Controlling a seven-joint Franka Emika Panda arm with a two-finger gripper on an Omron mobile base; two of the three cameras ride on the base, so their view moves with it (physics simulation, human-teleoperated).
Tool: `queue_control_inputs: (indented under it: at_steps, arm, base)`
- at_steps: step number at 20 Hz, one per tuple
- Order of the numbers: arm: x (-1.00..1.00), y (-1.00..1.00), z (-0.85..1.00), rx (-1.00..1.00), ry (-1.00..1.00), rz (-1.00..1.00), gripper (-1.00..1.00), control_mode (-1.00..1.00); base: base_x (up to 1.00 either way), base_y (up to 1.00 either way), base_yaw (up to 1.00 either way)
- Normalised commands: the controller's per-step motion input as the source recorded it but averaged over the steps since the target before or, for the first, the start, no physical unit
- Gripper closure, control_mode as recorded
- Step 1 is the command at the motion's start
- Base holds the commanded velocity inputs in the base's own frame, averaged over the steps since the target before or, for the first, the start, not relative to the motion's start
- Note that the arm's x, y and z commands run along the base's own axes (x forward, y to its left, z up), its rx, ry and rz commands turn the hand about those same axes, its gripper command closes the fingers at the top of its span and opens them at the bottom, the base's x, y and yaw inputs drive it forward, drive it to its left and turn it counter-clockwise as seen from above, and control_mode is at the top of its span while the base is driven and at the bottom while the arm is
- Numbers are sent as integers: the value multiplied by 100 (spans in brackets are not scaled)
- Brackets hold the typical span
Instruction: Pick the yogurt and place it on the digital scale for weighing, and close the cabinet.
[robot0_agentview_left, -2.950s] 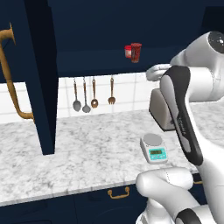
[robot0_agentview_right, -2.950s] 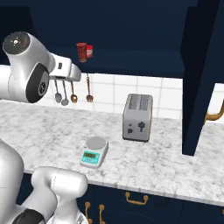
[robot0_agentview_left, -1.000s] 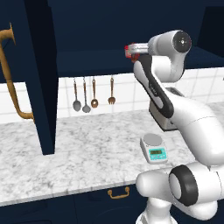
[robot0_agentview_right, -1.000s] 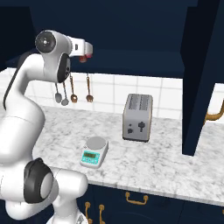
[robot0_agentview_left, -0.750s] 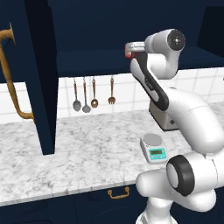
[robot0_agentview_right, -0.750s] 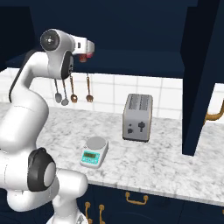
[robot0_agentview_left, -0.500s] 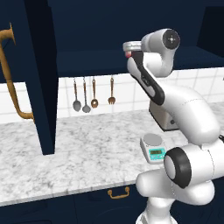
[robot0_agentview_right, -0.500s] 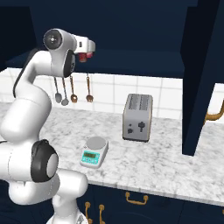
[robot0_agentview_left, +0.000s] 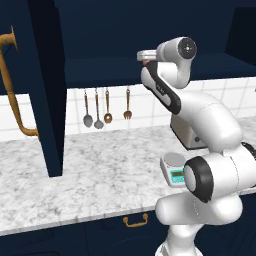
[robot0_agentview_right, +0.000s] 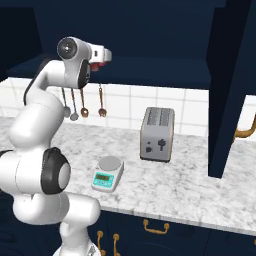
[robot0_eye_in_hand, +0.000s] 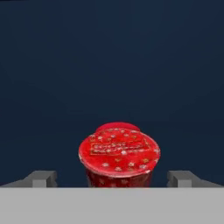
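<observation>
Up on the wall, the large dark navy cabinet (robot0_agentview_left: 150, 30) with its long curved brass handles stood open, one door (robot0_agentview_left: 37, 85) swung out on the left of the left base view and the other (robot0_agentview_right: 232, 85) on the right of the right base view. That was probably why the arm could reach straight in to the shelf, and it also meant the closing part of the task was not yet done.

On the grey-veined marble counter (robot0_agentview_left: 90, 170) below, the silver two-slot toaster (robot0_agentview_right: 157, 134) sat against the tiled wall. The small white digital scale (robot0_agentview_right: 108, 173) with its round silver platter and teal front panel lay near the front edge, platter bare, likely placed there so a cup could be lowered onto it from above.

The white arm's two-finger gripper (robot0_agentview_right: 102, 56) was raised to shelf height and pointed into the cabinet. The small dark-red tapered yogurt cup (robot0_eye_in_hand: 119, 159) with the red patterned lid stood upright on the shelf, and in the hand view it sat centred in the gap.

The two grey fingertips (robot0_eye_in_hand: 41, 178) were spread as wide as they go, one on each side of the cup with clear gaps, touching nothing and holding nothing. The grasp looked lined up but not begun.
</observation>
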Motion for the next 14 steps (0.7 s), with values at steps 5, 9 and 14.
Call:
queue_control_inputs:
  at_steps: [5,9,14]
  arm:
    - [29,0,-24,0,0,0,100,-100]
    - [13,0,-19,0,0,0,100,-100]
    - [-17,-1,-4,0,-3,0,100,-100]
  base:
    - [0,0,0]
    - [0,0,0]
    - [0,0,0]
